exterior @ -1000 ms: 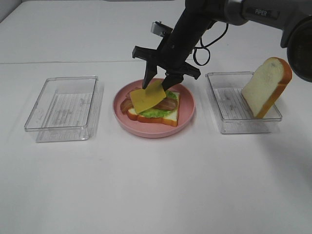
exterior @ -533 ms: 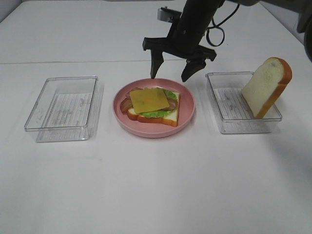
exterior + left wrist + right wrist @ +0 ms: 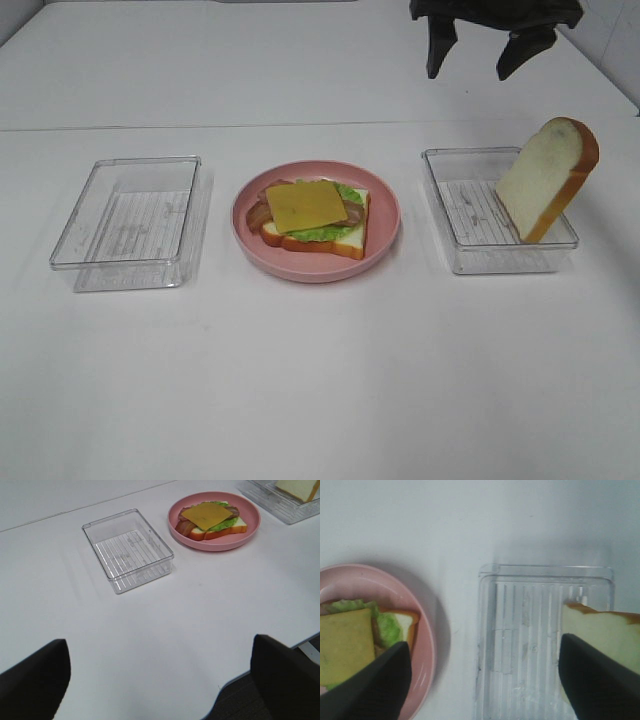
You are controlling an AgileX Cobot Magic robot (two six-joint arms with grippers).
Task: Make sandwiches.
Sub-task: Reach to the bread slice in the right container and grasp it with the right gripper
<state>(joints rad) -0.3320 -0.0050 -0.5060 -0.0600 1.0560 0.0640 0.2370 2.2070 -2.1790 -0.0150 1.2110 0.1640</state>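
Only the two fingertips of the right gripper (image 3: 478,52) are seen in the high view; the arm is cut off by the top edge. The bacon (image 3: 262,213) is mostly hidden under the cheese slice (image 3: 305,205). The lone bread slice (image 3: 600,635) is partly covered by a finger in the right wrist view.

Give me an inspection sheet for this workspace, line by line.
Surface: white table, no spills seen.
Job's things: open sandwich on pink plate, cheese slice on top; bread slice leaning in right clear tray.
Clutter: left clear tray, nothing seen in it.
Claws: right claw open, raised above the right tray; left claw open, holding nothing.
Cables: nothing seen.
Surroundings: dark floor past the table edge, left wrist view.
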